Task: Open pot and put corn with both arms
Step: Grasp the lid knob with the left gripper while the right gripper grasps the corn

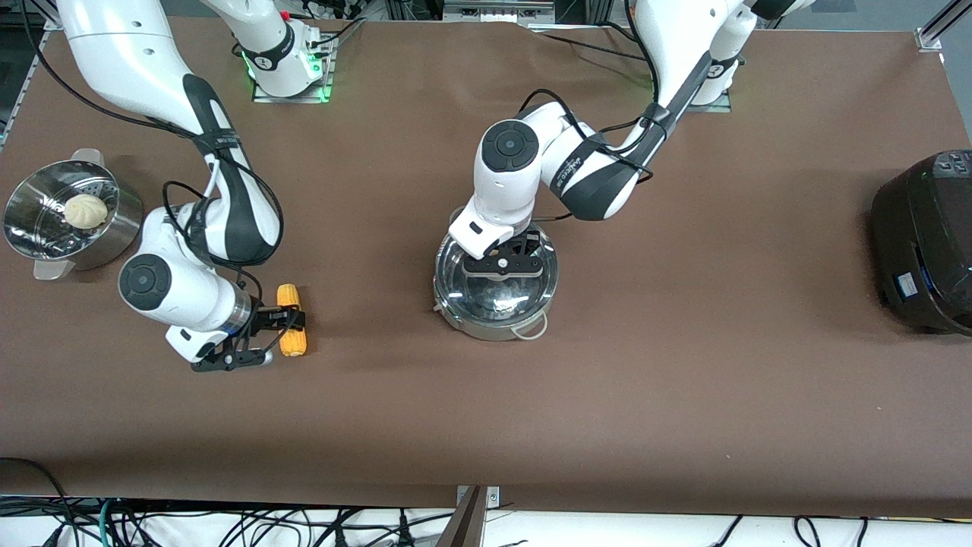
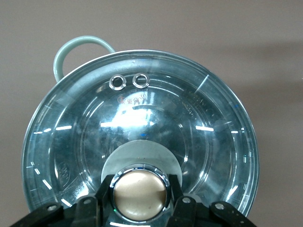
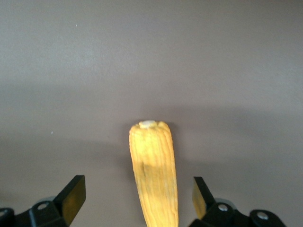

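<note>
Our left gripper had clamped the knob of the lid on the pot mid-table; a straight lift seemed best. Our right gripper was moving wide open above the corn, lying toward the right arm's end.

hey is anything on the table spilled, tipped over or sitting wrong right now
Nothing stands out. The pot sits flat with its glass lid on, the left pincer shut on the lid's knob. The corn lies whole on the table below the open right pincer's fingers. The bun rests in its steamer bowl.
</note>
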Robot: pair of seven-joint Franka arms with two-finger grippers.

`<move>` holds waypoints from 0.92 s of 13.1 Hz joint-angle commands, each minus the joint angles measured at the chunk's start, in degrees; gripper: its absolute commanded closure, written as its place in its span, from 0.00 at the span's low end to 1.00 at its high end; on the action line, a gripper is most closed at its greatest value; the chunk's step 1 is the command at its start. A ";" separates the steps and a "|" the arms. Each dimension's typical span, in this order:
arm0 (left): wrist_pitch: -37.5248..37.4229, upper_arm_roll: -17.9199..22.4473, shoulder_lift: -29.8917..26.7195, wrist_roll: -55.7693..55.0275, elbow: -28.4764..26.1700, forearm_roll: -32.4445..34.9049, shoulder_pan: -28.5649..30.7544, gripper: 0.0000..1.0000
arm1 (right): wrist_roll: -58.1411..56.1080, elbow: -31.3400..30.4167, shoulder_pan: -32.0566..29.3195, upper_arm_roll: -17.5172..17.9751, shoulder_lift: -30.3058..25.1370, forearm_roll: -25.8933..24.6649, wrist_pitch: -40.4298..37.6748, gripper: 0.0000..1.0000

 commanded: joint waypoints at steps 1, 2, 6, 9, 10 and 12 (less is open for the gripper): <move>-0.13 0.67 0.55 -0.91 1.84 2.73 -0.51 0.75 | -0.78 -3.48 0.18 0.96 0.95 0.93 7.40 0.00; -0.48 0.58 -0.15 -1.00 1.84 2.47 -0.51 0.78 | -0.87 -4.27 0.18 0.96 1.14 0.93 8.74 0.00; -6.26 0.06 -5.94 -0.91 2.02 1.77 -0.24 0.80 | -2.97 -6.55 -0.09 0.96 1.31 0.93 10.58 0.00; -12.15 0.05 -9.98 -0.39 2.11 1.86 0.37 0.80 | -4.46 -8.49 -0.35 0.96 0.70 0.93 12.09 0.00; -14.00 0.06 -11.13 0.14 2.02 1.86 1.33 0.80 | -4.73 -8.93 -0.35 0.96 0.70 0.93 12.61 0.00; -17.95 0.14 -13.06 5.56 2.02 1.86 3.79 0.80 | -5.78 -11.38 -0.44 0.87 0.52 0.93 16.03 0.00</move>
